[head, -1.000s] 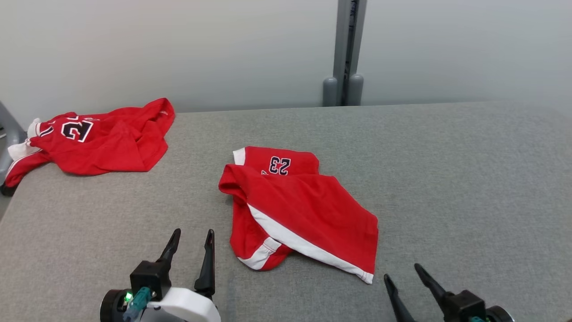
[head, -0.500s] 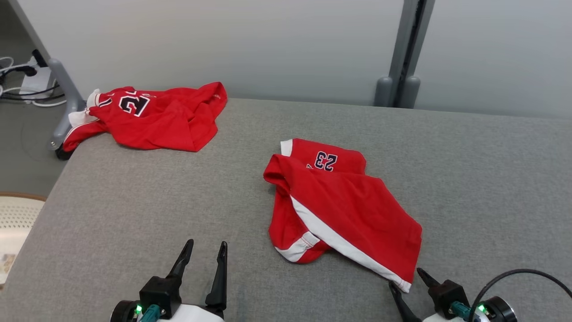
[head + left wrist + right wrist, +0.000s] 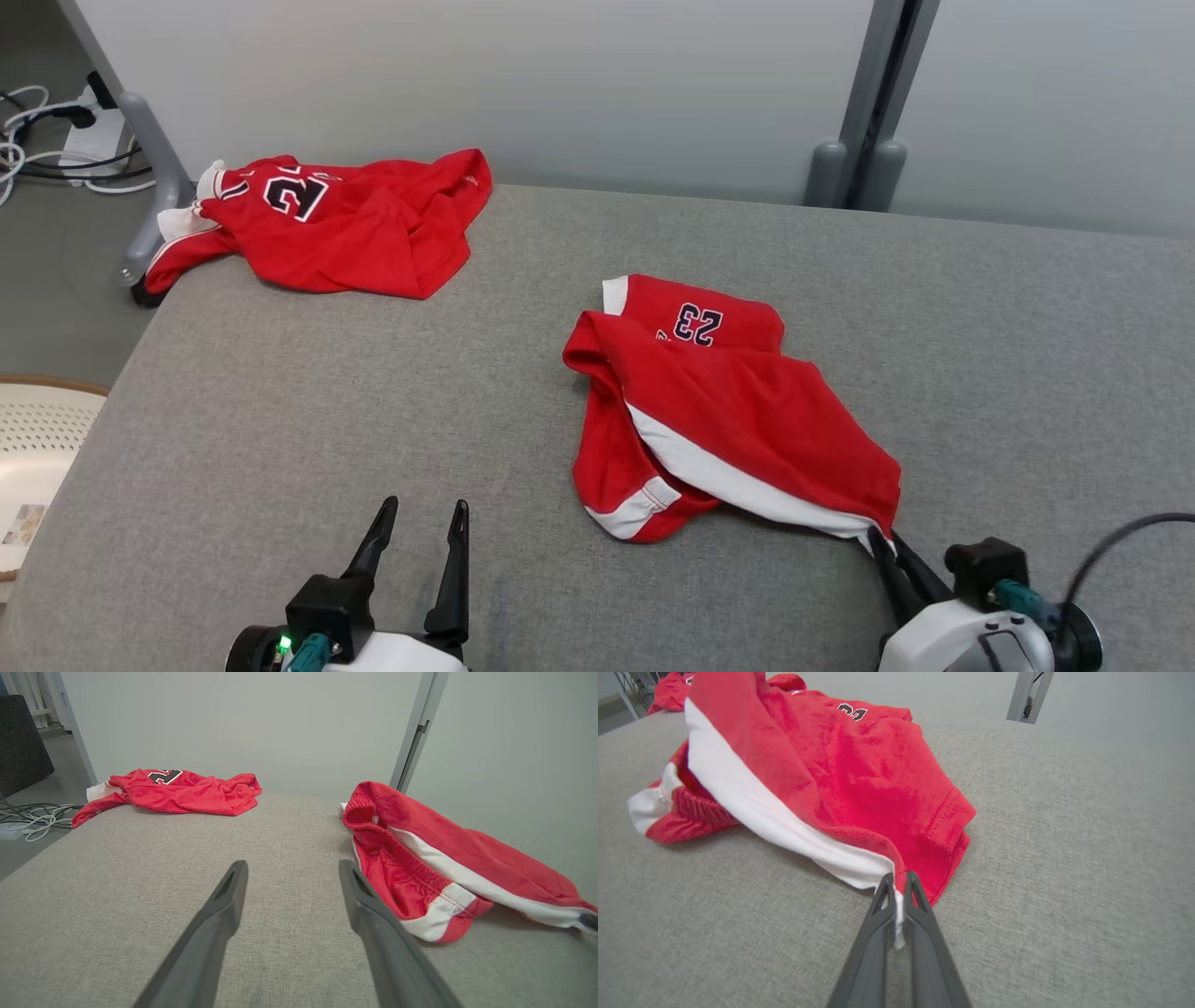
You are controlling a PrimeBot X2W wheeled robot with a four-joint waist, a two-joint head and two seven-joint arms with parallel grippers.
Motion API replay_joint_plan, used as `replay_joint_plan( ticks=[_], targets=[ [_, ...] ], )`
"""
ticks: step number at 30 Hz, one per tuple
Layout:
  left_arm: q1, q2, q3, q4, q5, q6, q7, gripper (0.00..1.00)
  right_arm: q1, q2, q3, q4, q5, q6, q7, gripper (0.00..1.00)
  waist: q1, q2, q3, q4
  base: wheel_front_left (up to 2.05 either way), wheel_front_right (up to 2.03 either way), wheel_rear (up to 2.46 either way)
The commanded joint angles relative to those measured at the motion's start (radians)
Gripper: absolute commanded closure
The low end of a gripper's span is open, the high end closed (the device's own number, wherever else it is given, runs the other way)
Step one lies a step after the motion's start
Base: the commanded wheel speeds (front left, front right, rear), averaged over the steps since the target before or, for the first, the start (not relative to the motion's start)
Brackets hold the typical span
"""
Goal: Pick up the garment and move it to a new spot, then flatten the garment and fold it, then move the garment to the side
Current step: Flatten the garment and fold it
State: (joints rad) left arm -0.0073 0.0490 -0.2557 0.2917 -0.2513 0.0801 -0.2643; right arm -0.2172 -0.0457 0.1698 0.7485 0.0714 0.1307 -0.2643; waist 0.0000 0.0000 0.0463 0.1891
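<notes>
Right gripper point(image 3: 879, 539), spread a moment ago, now pinched on the near white-edged corner of the crumpled red shorts point(image 3: 738, 411) numbered 23, mid grey fabric tabletop point(image 3: 280, 420), left gripper point(image 3: 425, 504) splayed empty just left of them, second crumpled red jersey point(image 3: 345, 224) at the far-left edge, well apart.

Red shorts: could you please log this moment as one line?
right gripper: shut on corner of red shorts | left gripper: open, empty | garment lying on grey table
</notes>
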Motion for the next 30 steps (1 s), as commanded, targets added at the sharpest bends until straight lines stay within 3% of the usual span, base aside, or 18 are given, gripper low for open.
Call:
replay_joint_plan(
  ticks=[1, 5, 9, 19, 23, 30],
  targets=[
    [-0.009, 0.003, 0.003, -0.004, -0.005, 0.002, 0.0, 0.0, 0.0, -0.008, -0.001, -0.008, 0.063, 0.0, -0.001, 1.0, 0.0, 0.0, -0.003, -0.007, 0.0, 0.0, 0.0],
    [-0.002, 0.003, -0.006, -0.002, -0.012, 0.005, 0.0, 0.0, -0.018, -0.008, 0.024, -0.046, 0.209, 0.0, -0.001, 1.0, 0.0, 0.0, -0.012, -0.025, 0.0, 0.0, 0.0],
    [0.007, 0.003, -0.013, 0.002, -0.02, 0.007, 0.0, 0.0, -0.038, -0.008, 0.045, -0.087, 0.237, 0.0, -0.001, 1.0, 0.0, 0.0, -0.027, -0.042, 0.0, 0.0, 0.0],
    [0.02, 0.003, -0.028, 0.004, -0.031, 0.009, 0.0, 0.0, -0.046, -0.07, 0.008, -0.324, 0.237, 0.0, 0.082, 1.0, 0.0, 0.0, -0.062, -0.06, 0.0, 0.0, 0.0],
    [0.018, 0.003, -0.034, 0.005, -0.036, 0.007, 0.0, 0.0, -0.031, -0.112, -0.038, -0.423, 0.225, 0.0, 0.164, 1.0, 0.0, 0.0, -0.068, -0.059, 0.0, 0.0, 0.0],
    [0.0, 0.003, -0.06, 0.014, -0.029, -0.006, 0.0, 0.0, -0.073, -0.202, -0.111, -0.369, 0.183, 0.0, 0.283, 1.0, 0.0, 0.0, -0.053, -0.021, 0.0, 0.0, 0.0]
  ],
)
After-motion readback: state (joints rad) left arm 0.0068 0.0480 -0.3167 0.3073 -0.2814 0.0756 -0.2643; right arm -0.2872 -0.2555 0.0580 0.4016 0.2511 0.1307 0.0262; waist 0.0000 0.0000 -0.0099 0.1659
